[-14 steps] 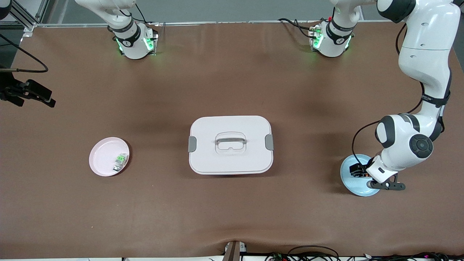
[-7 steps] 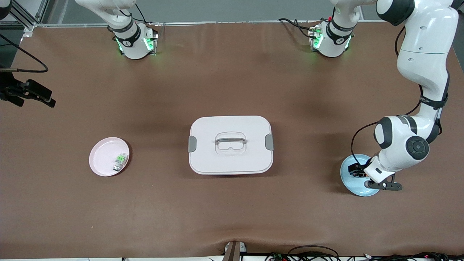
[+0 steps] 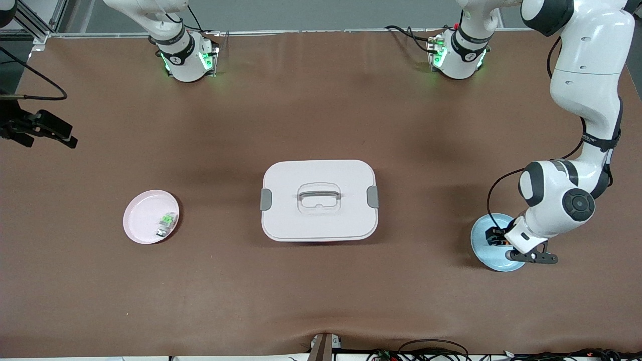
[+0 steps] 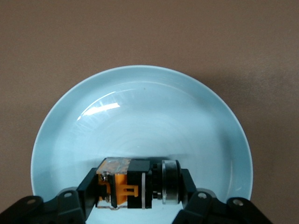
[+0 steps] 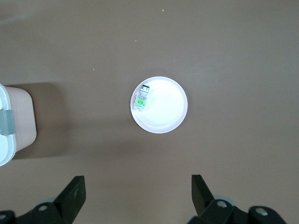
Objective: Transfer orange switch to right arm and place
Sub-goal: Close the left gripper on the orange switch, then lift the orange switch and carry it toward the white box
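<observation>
Slightly lowered since the earlier frame, the left gripper [image 4: 138,198] is set in the blue plate [image 4: 140,93], its fingers [image 4: 86,191] closed against the orange switch [image 4: 135,183] lying between them. High over the pink plate [image 5: 159,105], the right gripper [image 5: 138,198] waits, fingers [image 5: 74,193] spread wide.

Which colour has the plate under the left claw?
Pale blue: the plate under the left claw shows best in the left wrist view.
</observation>
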Controlling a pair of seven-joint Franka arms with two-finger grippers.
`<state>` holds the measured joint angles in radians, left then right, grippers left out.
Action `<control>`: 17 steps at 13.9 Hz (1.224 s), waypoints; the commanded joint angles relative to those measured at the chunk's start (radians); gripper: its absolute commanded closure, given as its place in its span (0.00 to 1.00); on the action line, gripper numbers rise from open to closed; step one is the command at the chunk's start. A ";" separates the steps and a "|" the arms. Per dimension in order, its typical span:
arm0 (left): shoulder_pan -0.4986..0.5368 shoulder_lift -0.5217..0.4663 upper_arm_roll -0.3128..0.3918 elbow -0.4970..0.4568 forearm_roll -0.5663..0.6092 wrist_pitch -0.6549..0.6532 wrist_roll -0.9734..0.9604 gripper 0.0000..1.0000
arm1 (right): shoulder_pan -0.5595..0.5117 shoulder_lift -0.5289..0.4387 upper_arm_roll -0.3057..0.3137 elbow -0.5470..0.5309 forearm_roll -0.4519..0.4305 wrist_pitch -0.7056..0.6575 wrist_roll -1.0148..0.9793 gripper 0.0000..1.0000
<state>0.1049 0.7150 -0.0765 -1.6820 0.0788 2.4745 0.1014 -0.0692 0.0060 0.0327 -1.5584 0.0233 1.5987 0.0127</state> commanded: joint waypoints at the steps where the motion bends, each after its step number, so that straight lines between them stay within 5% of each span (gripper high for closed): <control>1: -0.004 -0.014 0.004 0.012 0.018 -0.008 0.007 1.00 | -0.004 -0.021 0.007 -0.019 0.003 0.004 0.000 0.00; 17: -0.010 -0.327 -0.078 0.012 -0.045 -0.436 0.003 1.00 | -0.011 -0.021 0.003 -0.019 0.001 0.003 -0.003 0.00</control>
<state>0.0928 0.4374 -0.1475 -1.6511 0.0703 2.0894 0.1006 -0.0694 0.0060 0.0291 -1.5586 0.0233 1.5985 0.0128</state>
